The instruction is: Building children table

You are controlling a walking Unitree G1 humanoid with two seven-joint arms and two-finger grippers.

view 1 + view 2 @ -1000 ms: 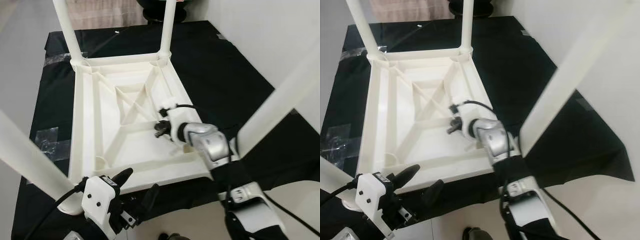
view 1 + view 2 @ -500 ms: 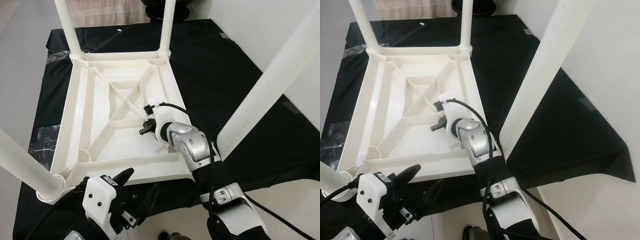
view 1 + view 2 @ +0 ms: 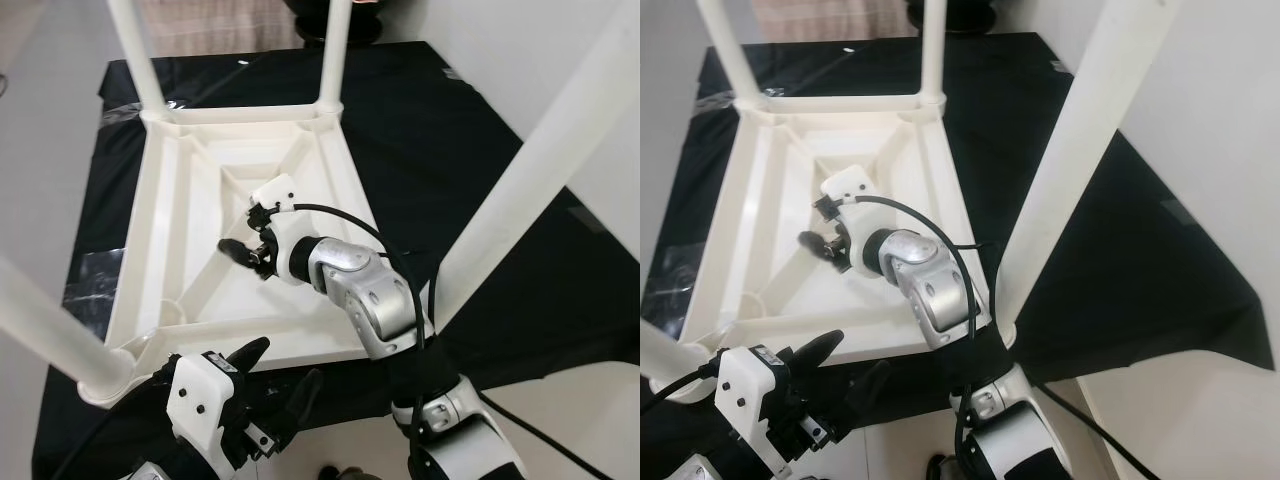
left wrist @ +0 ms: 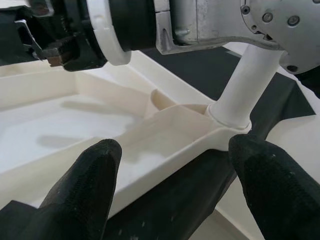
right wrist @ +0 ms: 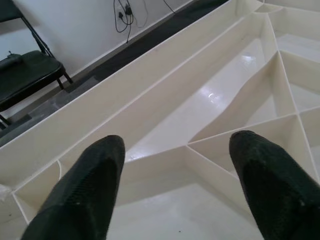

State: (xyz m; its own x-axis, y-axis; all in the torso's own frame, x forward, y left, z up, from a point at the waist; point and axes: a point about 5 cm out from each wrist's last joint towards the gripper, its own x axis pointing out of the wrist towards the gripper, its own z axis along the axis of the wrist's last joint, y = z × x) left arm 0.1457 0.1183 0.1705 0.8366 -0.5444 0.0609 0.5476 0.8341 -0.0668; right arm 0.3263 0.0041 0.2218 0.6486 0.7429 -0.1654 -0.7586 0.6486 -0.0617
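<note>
A white plastic children's table (image 3: 190, 190) lies upside down on a black cloth, its ribbed underside facing up. Its legs stand in the corner sockets: two far legs (image 3: 335, 50), a near-right leg (image 3: 540, 160) and a near-left leg (image 3: 45, 325). My right gripper (image 3: 238, 248) reaches over the middle of the underside, open, nothing between its fingers (image 5: 85, 195). My left gripper (image 3: 275, 380) hovers open just off the table's near edge (image 4: 165, 145), below the near rim.
The black cloth (image 3: 450, 130) covers a low platform with pale floor around it. A white wall runs along the right. A dark folding chair (image 5: 25, 65) and cables by a wall appear in the right wrist view.
My right arm has swung left across the underside, its gripper now over the centre-left ribs. The camera has shifted slightly. The left gripper holds its place.
</note>
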